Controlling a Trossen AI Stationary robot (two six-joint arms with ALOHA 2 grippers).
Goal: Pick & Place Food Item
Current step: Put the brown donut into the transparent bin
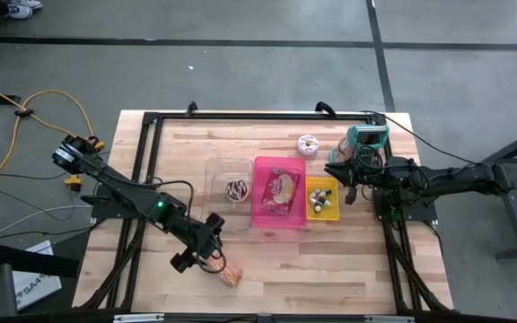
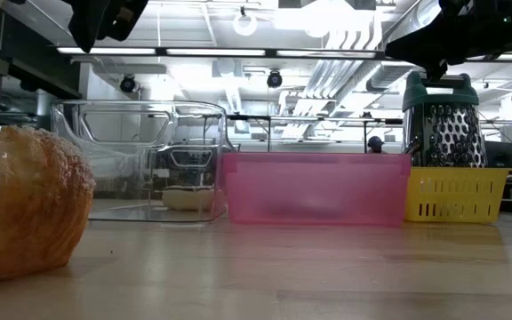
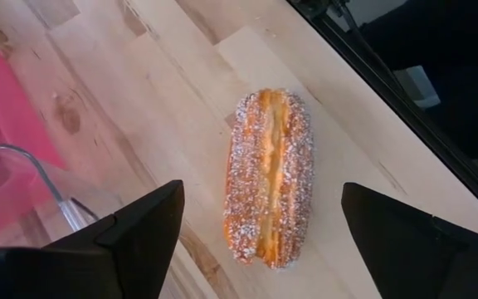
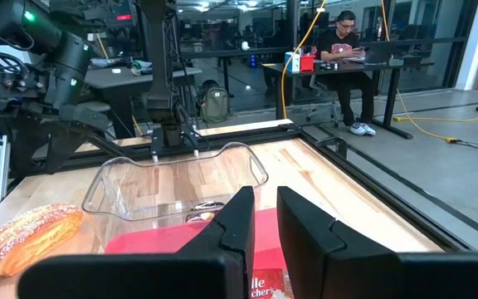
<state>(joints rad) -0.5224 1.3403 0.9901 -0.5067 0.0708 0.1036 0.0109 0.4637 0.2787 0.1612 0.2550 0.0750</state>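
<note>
A: Start at the left tool (image 3: 260,228). How does it stand?

B: Its two fingers are spread wide with nothing between them, and it hangs above the near-left part of the desk (image 1: 330,260). In its own wrist view the sugared pastry (image 3: 268,176) lies flat on the wood in the gap between the fingers (image 3: 143,228), and neither of them touches it.

A: And the long axis?

B: The pastry's length runs across the line joining the two fingers, so the pads face its long flanks, not its ends. I judge that a good line-up: a straight descent and a squeeze would take it across its narrow width.

A: Where is it from the containers?

B: From above, the pastry (image 1: 230,275) is near the front edge, well apart from the clear tub (image 1: 214,166), the pink bin (image 1: 260,215) and the yellow basket (image 1: 323,213), which sit side by side mid-desk.

A: The other arm?

B: The right tool (image 1: 346,182) waits with its fingers closed and empty, over by the yellow basket and the grater (image 1: 366,139), far from the pastry. The left arm is plainly the nearer one.
</note>
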